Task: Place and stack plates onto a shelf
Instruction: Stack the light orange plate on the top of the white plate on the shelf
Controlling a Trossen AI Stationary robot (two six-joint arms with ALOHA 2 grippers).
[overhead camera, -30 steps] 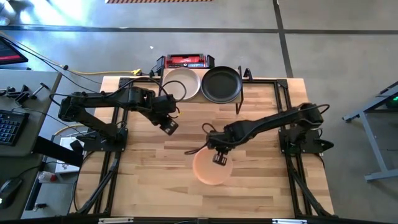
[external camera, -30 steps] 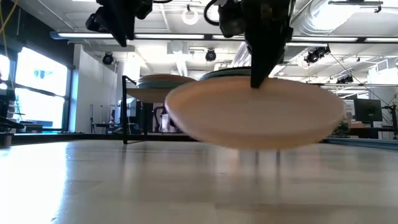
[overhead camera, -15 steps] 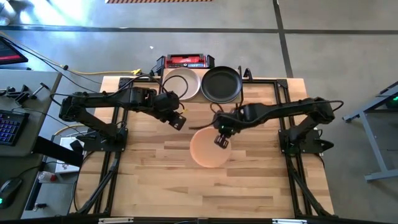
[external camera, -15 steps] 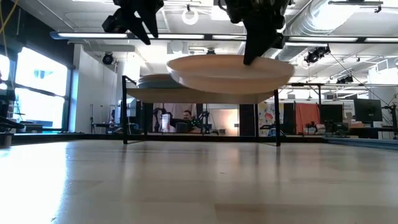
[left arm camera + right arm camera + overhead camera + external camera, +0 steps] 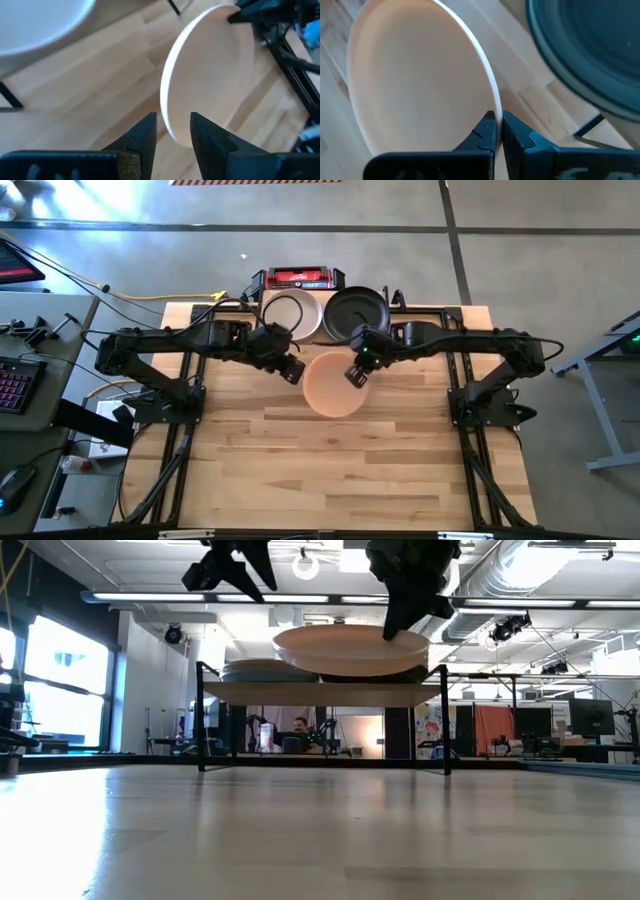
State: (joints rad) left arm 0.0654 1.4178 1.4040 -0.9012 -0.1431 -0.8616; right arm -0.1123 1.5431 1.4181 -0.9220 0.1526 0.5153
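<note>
The right gripper (image 5: 357, 373), clamped on the rim of the peach-pink plate (image 5: 332, 384) held above the counter (image 5: 300, 470) just near of the shelf (image 5: 320, 692), should keep it level while the left gripper (image 5: 290, 369) waits beside, parted and empty.

Bright, even ceiling light; lamps (image 5: 305, 562) glare in the low view. Wrist views are soft, the plate (image 5: 210, 75) rim blurred. Table (image 5: 240, 470) shadows are faint.
</note>
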